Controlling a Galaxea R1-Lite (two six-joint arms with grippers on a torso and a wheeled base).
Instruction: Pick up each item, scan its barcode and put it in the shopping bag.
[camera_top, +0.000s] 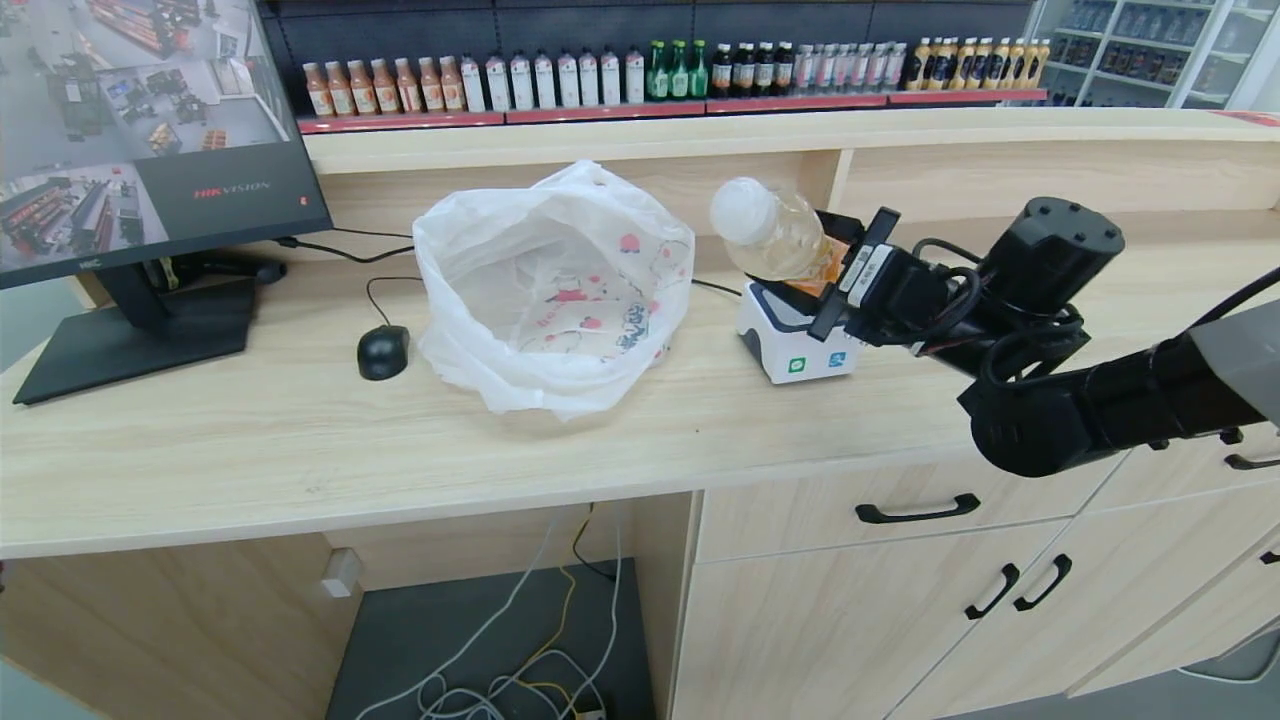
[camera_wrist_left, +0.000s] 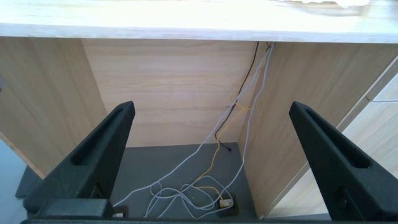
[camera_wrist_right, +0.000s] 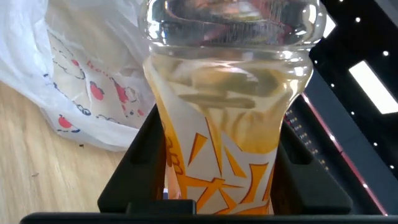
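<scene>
Head view: right pincer (camera_top: 833, 272) grips one bottle (camera_top: 772, 232) near one bag (camera_top: 470, 300)

The light was bright and even, and it seemed to come from above. On the wooden counter (camera_top: 250, 440) the shadows were soft and short: a small one lay under the mouse (camera_top: 383, 351) and a pale one around the shopping bag (camera_top: 555, 290). The drink bottle (camera_top: 775, 235) had white glare on its cap end, and bright streaks on its clear plastic in the right wrist view. The space under the counter was dimmer. The near edge of the counter bent toward the left and right sides. The fingers (camera_wrist_left: 93, 168) of the left gripper (camera_wrist_left: 211, 109) looked almost black against the lit back panel (camera_wrist_left: 180, 87).
</scene>
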